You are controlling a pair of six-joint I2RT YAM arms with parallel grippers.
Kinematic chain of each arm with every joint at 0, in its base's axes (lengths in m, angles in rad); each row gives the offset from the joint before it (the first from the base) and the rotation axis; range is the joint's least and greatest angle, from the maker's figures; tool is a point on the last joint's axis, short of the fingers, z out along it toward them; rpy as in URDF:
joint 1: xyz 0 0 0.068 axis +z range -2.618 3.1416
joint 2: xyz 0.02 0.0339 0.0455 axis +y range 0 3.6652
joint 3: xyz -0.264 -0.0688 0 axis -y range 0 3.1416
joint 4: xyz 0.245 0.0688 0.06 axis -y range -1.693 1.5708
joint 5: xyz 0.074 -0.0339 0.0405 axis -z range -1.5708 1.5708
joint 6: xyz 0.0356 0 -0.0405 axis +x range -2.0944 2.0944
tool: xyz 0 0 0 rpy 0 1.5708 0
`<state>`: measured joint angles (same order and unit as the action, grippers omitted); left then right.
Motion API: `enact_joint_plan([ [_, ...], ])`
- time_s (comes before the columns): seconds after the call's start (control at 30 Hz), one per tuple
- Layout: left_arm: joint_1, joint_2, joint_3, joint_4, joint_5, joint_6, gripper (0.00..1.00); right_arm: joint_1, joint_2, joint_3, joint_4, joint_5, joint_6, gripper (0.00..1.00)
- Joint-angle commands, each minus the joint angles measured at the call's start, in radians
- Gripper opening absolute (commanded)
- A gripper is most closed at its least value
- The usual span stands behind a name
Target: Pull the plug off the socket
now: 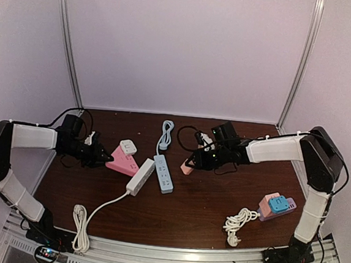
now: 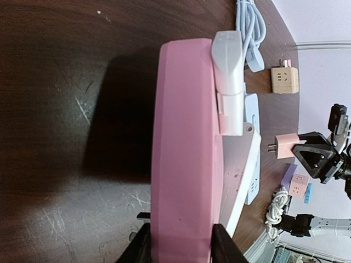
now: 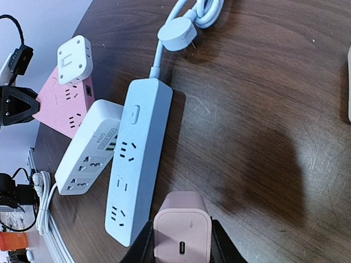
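Note:
The pink plug (image 3: 181, 230), a small charger block, is clamped between the fingers of my right gripper (image 3: 181, 247). Its bare prongs show in the left wrist view (image 2: 286, 146), seated in nothing. It hangs just right of the blue power strip (image 1: 163, 173), near that strip's middle. My left gripper (image 2: 181, 246) is shut on the corner of the pink triangular socket (image 2: 186, 164), which is held tilted up off the table (image 1: 122, 161). A white adapter (image 2: 229, 82) sits plugged into its far end.
A white power strip (image 1: 140, 176) lies between the pink socket and the blue strip, its cable (image 1: 81, 225) coiled at the front left. Coloured adapters (image 1: 276, 207) and a white cable coil (image 1: 239, 222) sit front right. A tan cube adapter (image 2: 285, 80) lies farther back.

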<state>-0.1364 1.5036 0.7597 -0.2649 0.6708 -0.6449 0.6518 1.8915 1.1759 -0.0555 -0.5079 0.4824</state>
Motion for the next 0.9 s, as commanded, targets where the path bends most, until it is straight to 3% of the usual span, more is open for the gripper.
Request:
enact_joint_plan([
  [0.0,-0.005,-0.012,0.007,-0.045,-0.020,0.037,0.00,-0.019,0.010,-0.016,0.019,-0.039,0.016,0.10],
  [0.2,-0.008,-0.023,0.005,-0.046,-0.015,0.044,0.00,-0.029,0.027,-0.022,0.005,-0.053,0.027,0.17],
  [0.43,-0.017,-0.039,0.007,-0.059,-0.024,0.066,0.00,-0.032,0.033,-0.018,-0.016,-0.041,0.024,0.35],
  [0.87,-0.035,-0.054,0.015,-0.084,-0.047,0.087,0.00,-0.033,0.029,0.008,-0.070,0.014,-0.002,0.58],
])
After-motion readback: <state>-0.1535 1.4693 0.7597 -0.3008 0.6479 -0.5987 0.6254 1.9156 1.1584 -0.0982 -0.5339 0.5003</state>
